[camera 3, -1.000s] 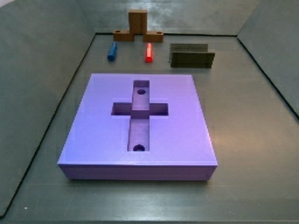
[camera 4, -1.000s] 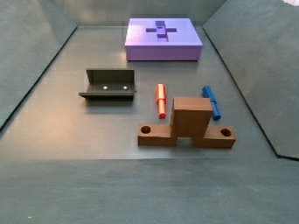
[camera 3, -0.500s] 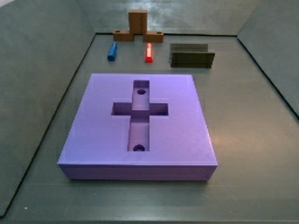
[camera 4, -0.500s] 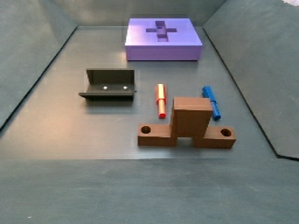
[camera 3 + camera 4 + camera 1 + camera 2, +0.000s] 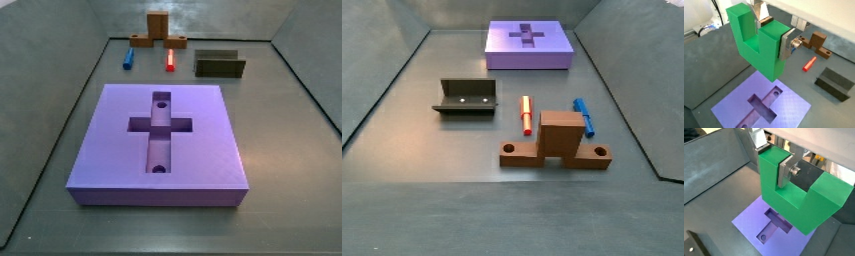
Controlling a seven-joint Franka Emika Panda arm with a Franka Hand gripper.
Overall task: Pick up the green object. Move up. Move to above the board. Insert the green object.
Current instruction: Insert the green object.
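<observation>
The green object [image 5: 756, 50] is a bright green U-shaped block that hangs prongs-up high above the floor; it also shows in a wrist view [image 5: 794, 203]. My gripper [image 5: 773, 32] is shut on one of its prongs, also seen in a wrist view [image 5: 771, 160], with a silver finger [image 5: 786, 45] flat on the prong's side. The lavender board [image 5: 734, 102] with its cross-shaped recess lies below the block in both wrist views [image 5: 751, 218]. Both side views show the board [image 5: 201, 130] [image 5: 502, 55] bare; gripper and green object are out of view there.
A brown upside-down-T-shaped block [image 5: 159, 30] [image 5: 556, 140], a red peg [image 5: 170, 60] [image 5: 525, 115], a blue peg [image 5: 128, 57] [image 5: 584, 115] and a dark olive L-shaped bracket [image 5: 219, 65] [image 5: 465, 97] lie on the grey floor beyond the board. Grey walls surround the floor.
</observation>
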